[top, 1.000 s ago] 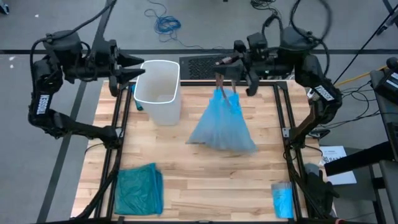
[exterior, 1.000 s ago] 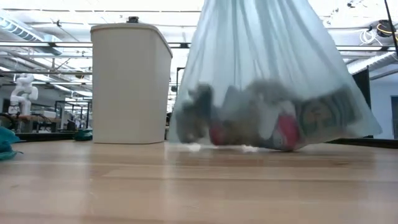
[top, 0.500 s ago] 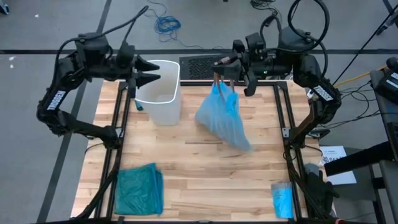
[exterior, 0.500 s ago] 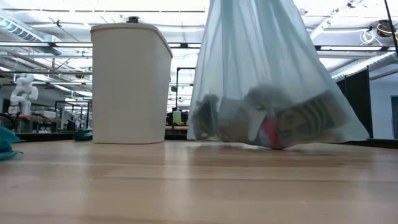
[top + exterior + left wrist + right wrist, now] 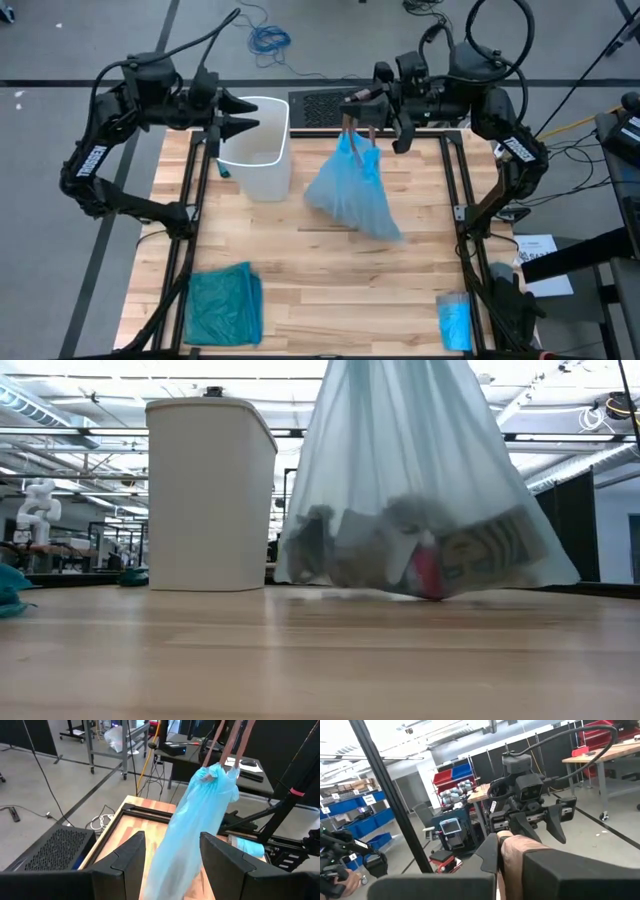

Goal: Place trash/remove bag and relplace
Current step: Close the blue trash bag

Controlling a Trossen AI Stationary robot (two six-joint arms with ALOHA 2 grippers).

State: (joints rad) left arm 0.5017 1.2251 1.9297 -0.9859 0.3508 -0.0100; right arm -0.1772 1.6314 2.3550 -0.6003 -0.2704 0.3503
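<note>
Your right gripper [image 5: 360, 128] is clamped shut on the brown drawstrings of the pale blue bag [image 5: 352, 192], holding it up at the far side of the table [image 5: 330, 290] so the sack hangs just right of the white bin [image 5: 254, 146]. Seen from table level, the trash [image 5: 420, 552], crumpled paper and a red-and-white labelled bottle, has sunk into the bag's lowest corner, which sits at or just above the wood; you cannot tell for certain whether it touches. Hanging it by the drawstrings keeps the mouth pinched so nothing spills. Your left gripper [image 5: 243, 114] waits over the far left rim of the bin, its fingers [image 5: 127, 855] apart and holding nothing, pointed toward the hanging bag, likely ready to steady the bin or take over. The bin itself stands upright and unlined. A darker teal bag [image 5: 222, 305] lies crumpled at the near left corner and a small blue packet [image 5: 454, 320] at the near right, both well clear of the work, with relining not yet begun.
</note>
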